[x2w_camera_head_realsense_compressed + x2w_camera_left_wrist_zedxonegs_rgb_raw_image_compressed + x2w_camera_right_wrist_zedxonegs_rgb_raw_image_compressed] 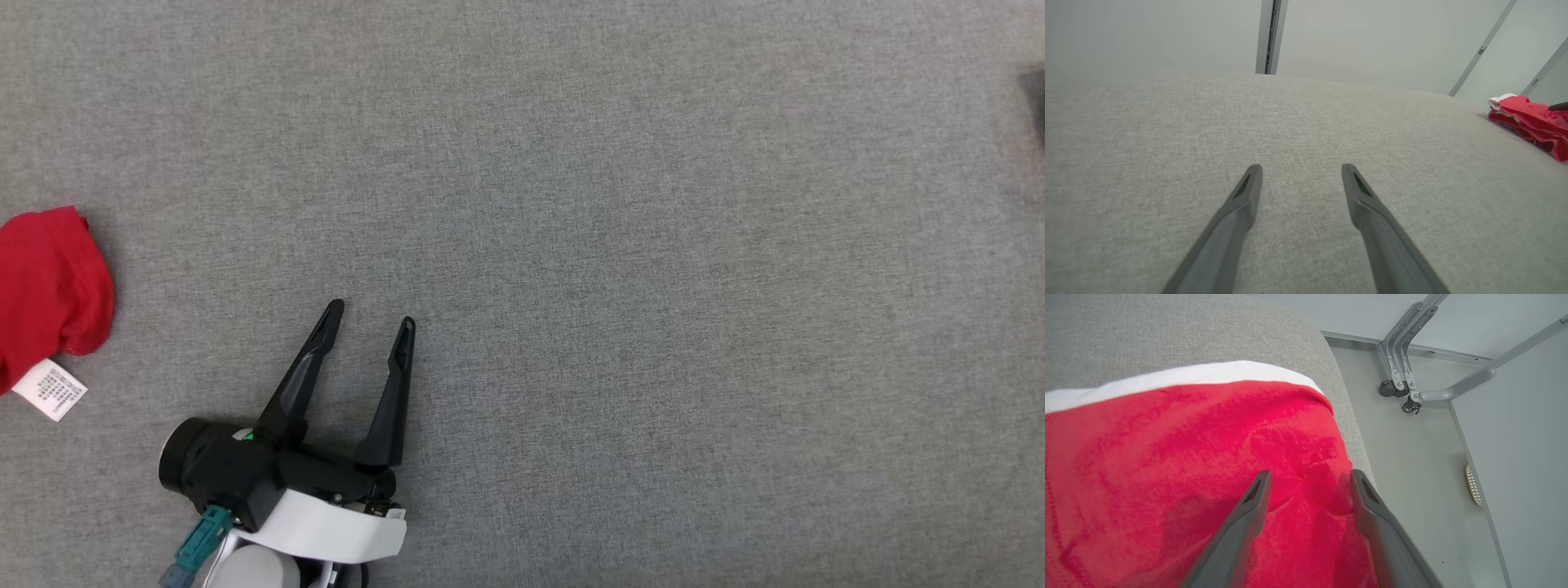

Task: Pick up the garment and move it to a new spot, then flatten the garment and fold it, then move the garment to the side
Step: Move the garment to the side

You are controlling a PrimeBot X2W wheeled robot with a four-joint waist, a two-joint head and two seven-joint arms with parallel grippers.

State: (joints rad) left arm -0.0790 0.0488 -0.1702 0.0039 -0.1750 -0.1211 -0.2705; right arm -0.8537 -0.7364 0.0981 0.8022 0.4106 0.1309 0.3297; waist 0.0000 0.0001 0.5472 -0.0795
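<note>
Garment: the red garment (53,286) lies folded at the right end of the grey counter (653,245), outside the head view. A white care label (51,390) sticks out from another red cloth at the left rim.
Why there: going by the task, this looks like the set-aside spot, off to the side and well apart from the middle of the counter.
Right jaws: spread wide straight above the garment, one finger (1237,535) on each side of a small raised pucker in the cloth. Nothing is pinched between them.
Why so: wide jaws over a lump of cloth would suit either a release or the start of a pinch. I cannot tell which.
Left jaws: wide open and holding nothing, with the fingers (302,376) low over bare counter, well apart from the garment. They seem to be kept out of the way.
Edge: the cloth lies near the counter's rounded corner, with the floor (1412,457) and a metal frame (1404,347) beyond. A careless nudge could slide it off.
Cut off: the head view does not show the garment, and the right wrist view is too close to show its outline, so I cannot judge how neatly it is folded.
Unclear: whether the right fingertips touch the cloth. The white band (1188,377) along the far side may be trim or lining.
Unclear too: a dark tip (1560,107) beside the garment, and a dark blur (1035,102) at the head view's right rim.
</note>
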